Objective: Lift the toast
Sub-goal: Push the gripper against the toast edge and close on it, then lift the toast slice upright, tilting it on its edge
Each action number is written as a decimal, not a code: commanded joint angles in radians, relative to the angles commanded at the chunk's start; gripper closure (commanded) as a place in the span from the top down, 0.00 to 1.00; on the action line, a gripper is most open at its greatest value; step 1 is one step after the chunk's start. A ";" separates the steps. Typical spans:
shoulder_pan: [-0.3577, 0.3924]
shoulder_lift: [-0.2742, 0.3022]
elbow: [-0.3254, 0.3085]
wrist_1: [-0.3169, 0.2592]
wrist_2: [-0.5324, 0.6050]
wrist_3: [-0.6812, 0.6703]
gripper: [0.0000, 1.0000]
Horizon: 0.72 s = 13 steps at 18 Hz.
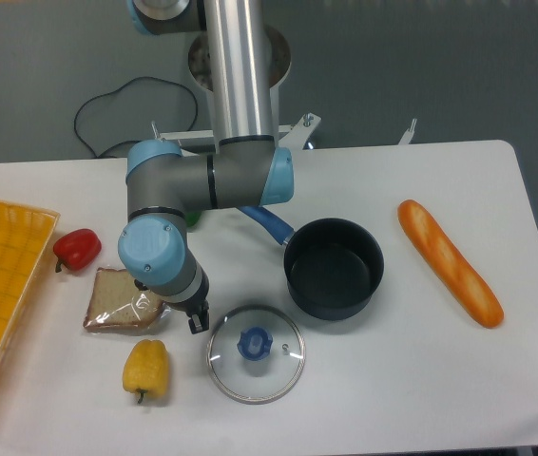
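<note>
- Lying flat on the desk point(393, 399), the toast point(117, 300) is sitting between red pepper point(77, 248) and yellow pepper point(145, 369).
- Wrist is covering its right edge; jaws are mostly hidden, so their state is unclear.

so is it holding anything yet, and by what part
Cannot be told: the gripper is at the toast's right edge, but the wrist hides its jaws.

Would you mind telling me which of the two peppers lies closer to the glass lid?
The yellow pepper, at the table's front edge just left of the glass lid. The red pepper sits farther back, beyond the wrapped toast, near the orange basket.
</note>
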 joint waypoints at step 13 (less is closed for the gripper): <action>0.026 0.101 0.092 -0.189 -0.107 0.000 0.00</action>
